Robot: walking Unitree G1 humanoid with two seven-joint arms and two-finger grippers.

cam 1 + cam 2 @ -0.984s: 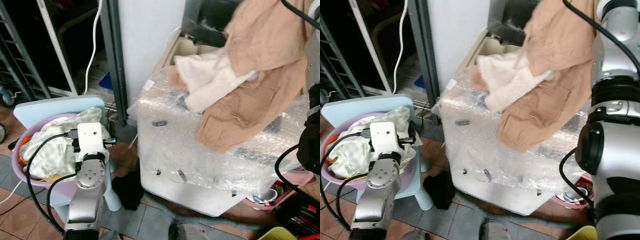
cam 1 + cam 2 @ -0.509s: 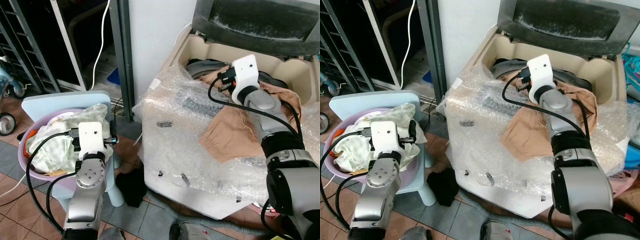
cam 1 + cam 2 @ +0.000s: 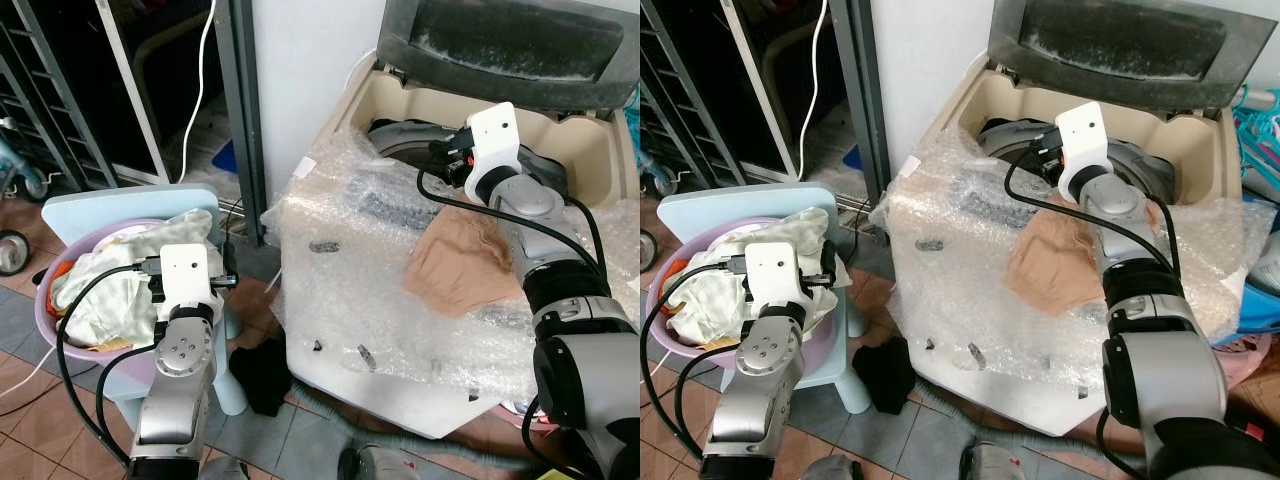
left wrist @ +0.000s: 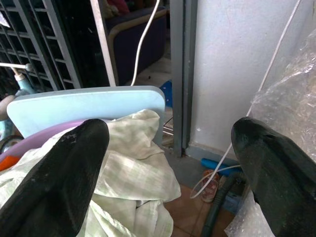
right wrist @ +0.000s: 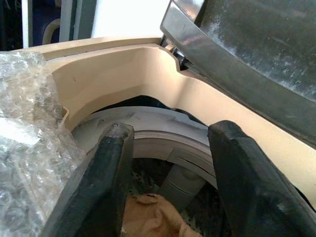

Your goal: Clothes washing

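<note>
A: Where is the right gripper (image 5: 163, 182) relative to the washing machine (image 3: 400, 100)?
B: Over its open drum, fingers spread and holding nothing. The tan garment (image 3: 460, 262) hangs from the drum across the machine's bubble-wrapped front (image 3: 350, 300).
A: And the left gripper (image 4: 168, 163)?
B: Beside the machine, above the purple laundry basin (image 3: 50, 330) on the light blue stool (image 3: 110, 212). Fingers wide apart, empty; pale checked clothes (image 4: 133, 173) lie just beneath them.
</note>
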